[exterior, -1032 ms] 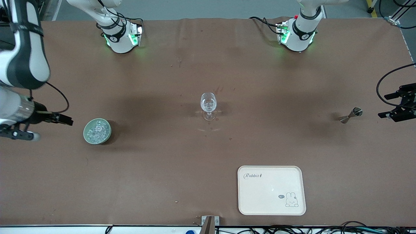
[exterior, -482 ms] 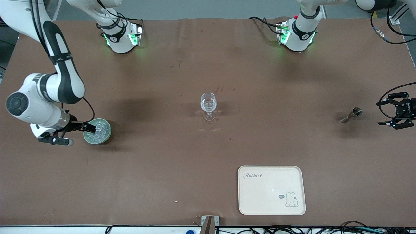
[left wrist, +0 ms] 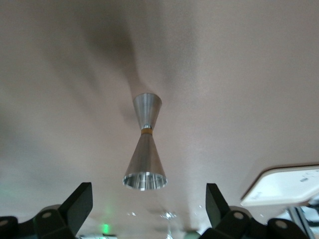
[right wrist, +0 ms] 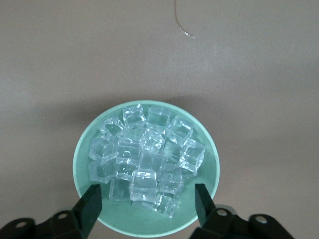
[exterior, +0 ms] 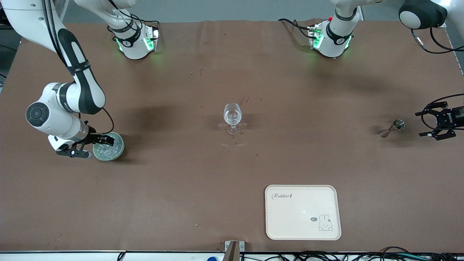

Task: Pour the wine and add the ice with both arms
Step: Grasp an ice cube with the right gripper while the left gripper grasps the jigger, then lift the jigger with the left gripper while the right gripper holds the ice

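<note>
- Ice (right wrist: 149, 154) lies heaped in a round green bowl (right wrist: 79, 154) toward the right arm's end of the table; the cubes are clear and piled loosely, so the heap has no long axis and points no particular way.
- We see the right gripper (right wrist: 147, 199) down at the bowl, a finger on each side of the pile, with the jaws still apart and nothing gripped; a second ago it hung well off the bowl toward the table edge, so it has come in and reached the ice.
- We judge that this puts the ice step at the point of picking a cube, though none is yet lifted.
- Wineglass (exterior: 232, 117) stands upright at the middle of the table, well apart from the bowl, stem vertical and mouth up.
- Jigger (left wrist: 144, 144) stands upright toward the left arm's end of the table; its long axis is vertical, one open mouth facing up.
- We see the left gripper (exterior: 436, 123) near the jigger with its fingers fully spread and empty; it has moved closer to the jigger over the last second.
- Cream tray (exterior: 303, 212) sits nearer to the front camera than the glass, with nothing on it.
</note>
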Available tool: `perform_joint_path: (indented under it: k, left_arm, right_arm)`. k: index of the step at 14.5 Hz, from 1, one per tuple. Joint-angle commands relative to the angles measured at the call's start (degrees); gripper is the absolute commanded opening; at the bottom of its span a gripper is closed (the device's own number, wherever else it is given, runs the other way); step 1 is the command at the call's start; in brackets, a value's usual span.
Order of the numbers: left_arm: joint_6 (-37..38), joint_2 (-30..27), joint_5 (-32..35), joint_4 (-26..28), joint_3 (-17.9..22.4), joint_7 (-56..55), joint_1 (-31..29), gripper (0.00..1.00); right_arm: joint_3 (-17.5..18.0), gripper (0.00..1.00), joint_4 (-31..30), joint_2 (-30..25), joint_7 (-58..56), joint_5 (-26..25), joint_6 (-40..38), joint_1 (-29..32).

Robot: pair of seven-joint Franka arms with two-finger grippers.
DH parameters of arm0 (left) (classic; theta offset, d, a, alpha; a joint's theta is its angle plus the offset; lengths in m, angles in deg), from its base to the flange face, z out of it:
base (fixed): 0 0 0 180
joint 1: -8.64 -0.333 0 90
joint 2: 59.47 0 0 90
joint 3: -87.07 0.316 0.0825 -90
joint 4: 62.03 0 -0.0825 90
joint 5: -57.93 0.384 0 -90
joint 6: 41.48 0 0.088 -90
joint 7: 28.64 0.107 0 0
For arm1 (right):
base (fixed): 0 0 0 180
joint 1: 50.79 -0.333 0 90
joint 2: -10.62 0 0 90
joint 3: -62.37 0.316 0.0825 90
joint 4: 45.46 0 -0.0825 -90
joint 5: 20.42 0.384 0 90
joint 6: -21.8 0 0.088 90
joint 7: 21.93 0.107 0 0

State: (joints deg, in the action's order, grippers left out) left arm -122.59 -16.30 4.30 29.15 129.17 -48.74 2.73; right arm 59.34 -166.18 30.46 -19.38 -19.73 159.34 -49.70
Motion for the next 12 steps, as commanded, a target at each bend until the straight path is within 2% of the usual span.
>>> perform_joint_path:
  k: [1,8,12]
  left_arm:
    - [1.31,2.01,-3.93,2.15,1.15,1.28,0.99,1.0]
    - [1.31,5.34,-11.67,8.05,0.97,4.8,0.55,1.0]
    - [1.31,6.23,-16.06,11.12,0.8,5.07,0.64,0.87]
  right_arm:
    - [-0.14,0.67,-0.75,0.81,-0.44,-0.51,1.76,-0.3]
    - [-0.14,0.6,-0.92,1.87,-1.31,-0.51,2.91,-0.21]
    - [-0.14,0.56,-1.18,2.04,-1.49,-0.51,2.82,-0.39]
